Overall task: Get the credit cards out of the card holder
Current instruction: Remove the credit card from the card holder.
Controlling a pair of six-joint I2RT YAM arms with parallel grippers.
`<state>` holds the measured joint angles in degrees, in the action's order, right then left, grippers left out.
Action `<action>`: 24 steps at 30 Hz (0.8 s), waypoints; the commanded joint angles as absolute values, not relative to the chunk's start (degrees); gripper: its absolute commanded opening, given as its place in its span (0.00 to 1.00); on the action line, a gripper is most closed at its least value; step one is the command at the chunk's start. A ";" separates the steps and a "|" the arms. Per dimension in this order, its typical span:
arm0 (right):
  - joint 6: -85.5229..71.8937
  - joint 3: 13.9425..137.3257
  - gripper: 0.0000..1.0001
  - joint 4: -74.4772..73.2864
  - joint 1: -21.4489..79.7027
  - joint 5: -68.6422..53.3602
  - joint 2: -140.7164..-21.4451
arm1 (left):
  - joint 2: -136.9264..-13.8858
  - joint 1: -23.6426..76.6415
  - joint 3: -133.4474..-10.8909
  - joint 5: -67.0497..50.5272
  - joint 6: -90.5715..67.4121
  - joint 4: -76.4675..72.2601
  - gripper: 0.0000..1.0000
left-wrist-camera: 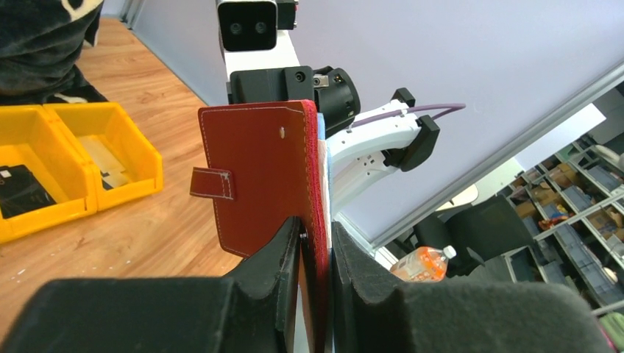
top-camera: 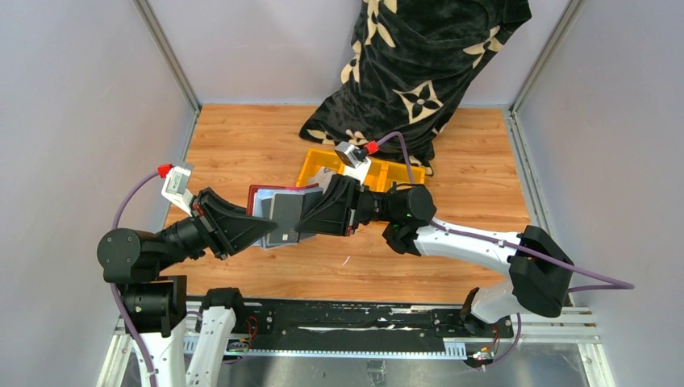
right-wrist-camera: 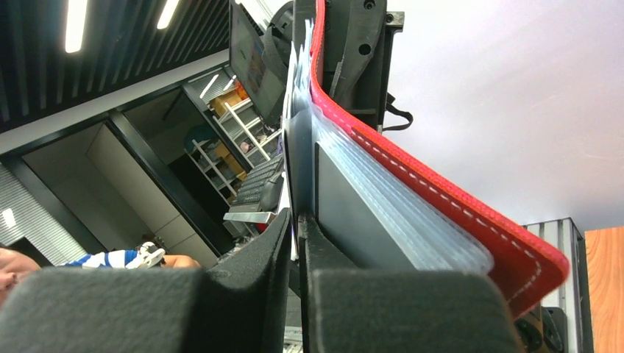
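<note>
The dark red card holder [top-camera: 276,193] is held open above the table, between both arms. My left gripper [top-camera: 260,232] is shut on its lower edge; in the left wrist view the red cover [left-wrist-camera: 257,169] with its snap tab stands upright between the left gripper's [left-wrist-camera: 318,239] pads. Grey credit cards [top-camera: 286,214] show inside the holder. My right gripper [top-camera: 313,216] reaches in from the right. In the right wrist view the right gripper [right-wrist-camera: 298,224] is shut on the thin edge of one credit card [right-wrist-camera: 294,147], beside a dark grey card [right-wrist-camera: 346,213], clear sleeves [right-wrist-camera: 397,213] and the red cover [right-wrist-camera: 471,220].
A yellow compartment bin [top-camera: 323,164] stands just behind the holder; in the left wrist view the yellow bin [left-wrist-camera: 125,140] has a black object [left-wrist-camera: 22,191] in one compartment. A black patterned cloth [top-camera: 419,64] is heaped at the back. Grey walls close off both sides.
</note>
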<state>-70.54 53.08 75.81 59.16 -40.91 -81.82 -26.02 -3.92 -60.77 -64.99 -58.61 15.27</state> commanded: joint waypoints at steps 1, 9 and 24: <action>-71.68 52.93 0.15 82.79 59.15 -39.89 -81.90 | -25.57 -3.60 -61.06 -66.70 -60.23 13.97 0.19; -72.94 54.60 0.12 83.93 59.14 -39.66 -83.04 | -25.36 -3.60 -61.05 -66.54 -59.67 14.43 0.15; -73.65 50.09 0.00 86.78 58.45 -37.36 -81.04 | -26.22 -3.60 -61.79 -66.26 -58.71 15.17 0.15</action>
